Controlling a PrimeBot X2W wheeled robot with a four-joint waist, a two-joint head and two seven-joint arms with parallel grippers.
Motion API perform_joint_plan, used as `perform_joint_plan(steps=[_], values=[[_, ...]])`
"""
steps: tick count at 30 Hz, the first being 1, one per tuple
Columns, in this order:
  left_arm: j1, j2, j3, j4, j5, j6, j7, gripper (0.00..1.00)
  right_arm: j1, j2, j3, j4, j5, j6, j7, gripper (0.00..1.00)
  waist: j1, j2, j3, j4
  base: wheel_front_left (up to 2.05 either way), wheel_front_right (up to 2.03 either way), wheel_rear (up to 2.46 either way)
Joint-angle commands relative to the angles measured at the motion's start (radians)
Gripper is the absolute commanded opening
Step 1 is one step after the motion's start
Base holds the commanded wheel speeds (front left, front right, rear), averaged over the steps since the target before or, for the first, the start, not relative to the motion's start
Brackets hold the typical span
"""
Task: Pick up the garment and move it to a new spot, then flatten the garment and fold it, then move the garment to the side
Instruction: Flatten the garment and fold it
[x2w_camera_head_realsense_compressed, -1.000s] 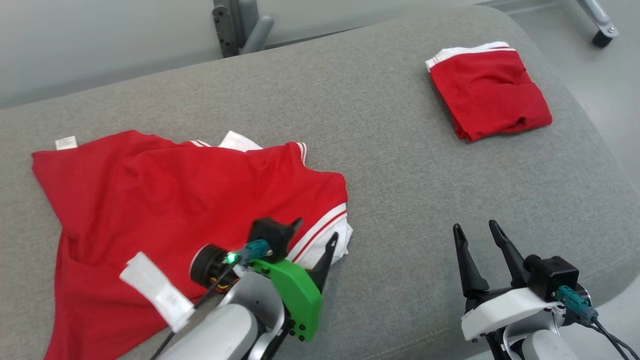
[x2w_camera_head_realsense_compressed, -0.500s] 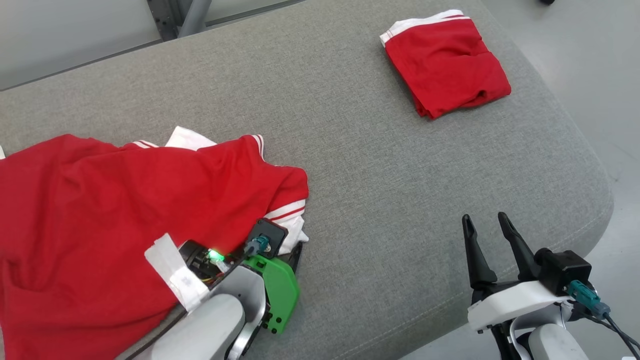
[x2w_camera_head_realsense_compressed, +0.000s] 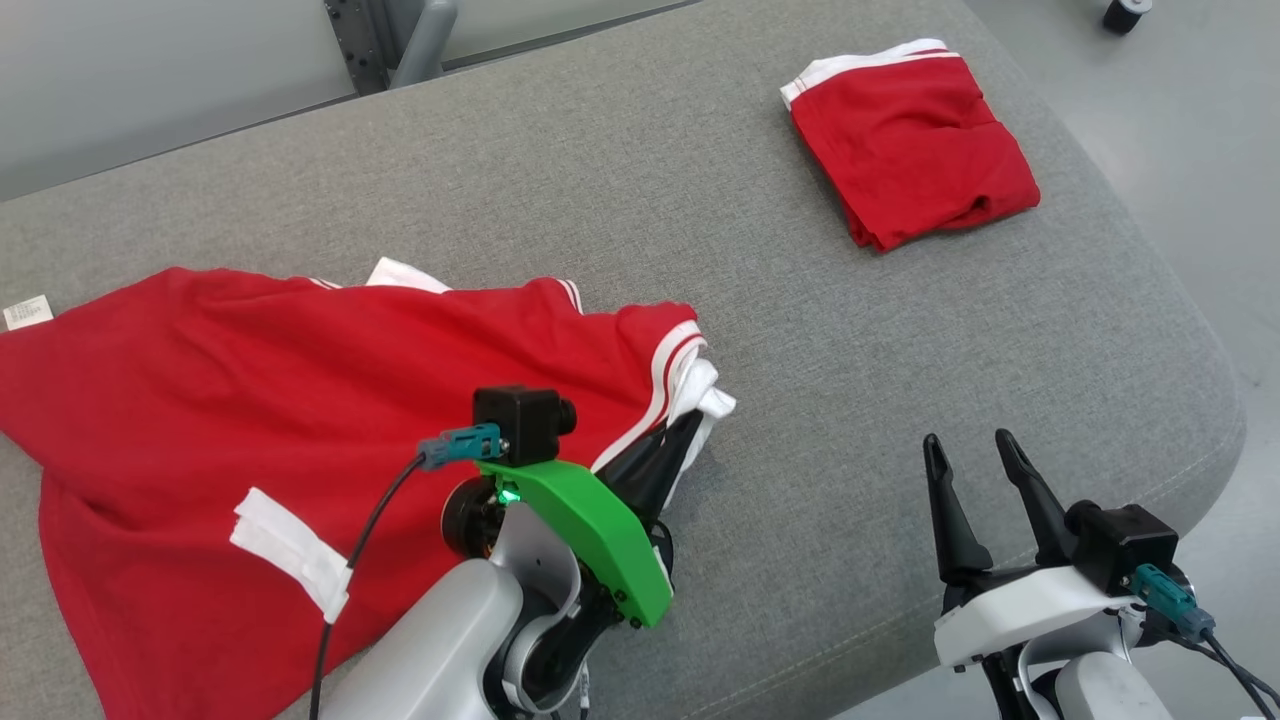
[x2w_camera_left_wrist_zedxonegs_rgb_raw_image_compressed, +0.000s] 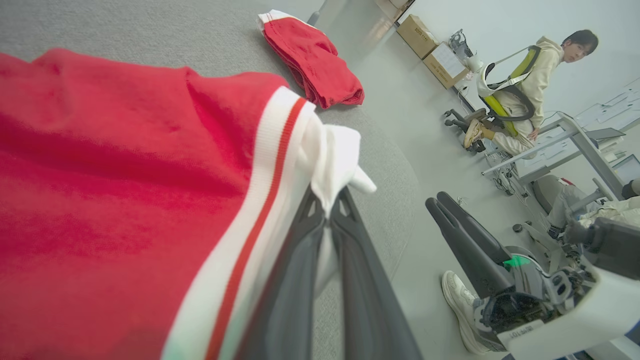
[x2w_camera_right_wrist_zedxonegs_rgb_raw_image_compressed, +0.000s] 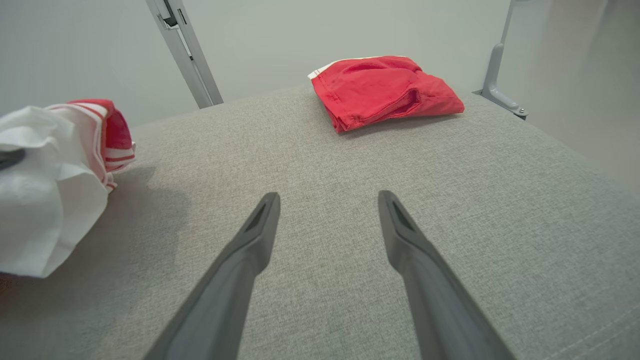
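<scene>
Nearest, at the near right edge of the wide grey fabric-covered pad (x2w_camera_head_realsense_compressed: 800, 330), the right gripper (x2w_camera_head_realsense_compressed: 965, 445) hangs with its two dark fingers spread apart and nothing between them; in its own wrist view only bare grey cloth lies under it. A little further in, near the middle of the pad's near edge, the left gripper (x2w_camera_left_wrist_zedxonegs_rgb_raw_image_compressed: 327, 205) has its fingers pressed together on the white trimmed corner of the large red garment with white and red striped borders (x2w_camera_head_realsense_compressed: 300, 400). That corner looks slightly raised from the pad, while the rest of the garment lies loose and wrinkled over the left half of the pad. At the far right corner of the pad rests a small folded red garment with a white band (x2w_camera_head_realsense_compressed: 910, 140), well apart from both grippers; I judge it is a piece already finished. For the loose garment, I think only the first grasp is made. Carrying it to a new place on the pad, flattening it, folding it and putting it aside are all not yet done.
</scene>
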Motion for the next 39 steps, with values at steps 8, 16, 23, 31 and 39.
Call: perform_joint_plan(steps=[8,16,23,31,39], values=[[0.042,-0.046,0.015,0.104,-0.048,-0.053,-0.074,1.00,0.002,-0.001,0.003,0.008,-0.017,-0.002,-0.003,1.00,0.0000,0.0007,0.009,-0.014,0.00,0.00,0.00],[0.043,-0.003,0.086,0.102,0.030,-0.065,-0.287,1.00,0.023,-0.001,-0.016,0.007,-0.035,-0.002,-0.003,1.00,0.0000,0.0007,-0.013,0.008,0.00,0.00,0.00],[0.144,0.083,0.150,0.055,0.185,0.028,-0.357,1.00,0.035,-0.001,-0.054,-0.022,-0.109,-0.002,-0.003,1.00,0.0000,0.0007,-0.062,0.077,0.00,0.00,0.00],[0.380,0.129,0.358,-0.048,0.435,0.090,-0.360,1.00,0.039,-0.001,-0.118,-0.074,-0.266,-0.002,-0.003,1.00,0.0000,0.0007,-0.153,0.215,0.00,0.00,0.00],[0.519,0.112,0.557,-0.031,0.496,0.039,-0.360,1.00,0.065,-0.001,-0.139,-0.044,-0.326,-0.002,-0.003,1.00,0.0000,0.0007,-0.201,0.310,0.00,0.00,0.00]])
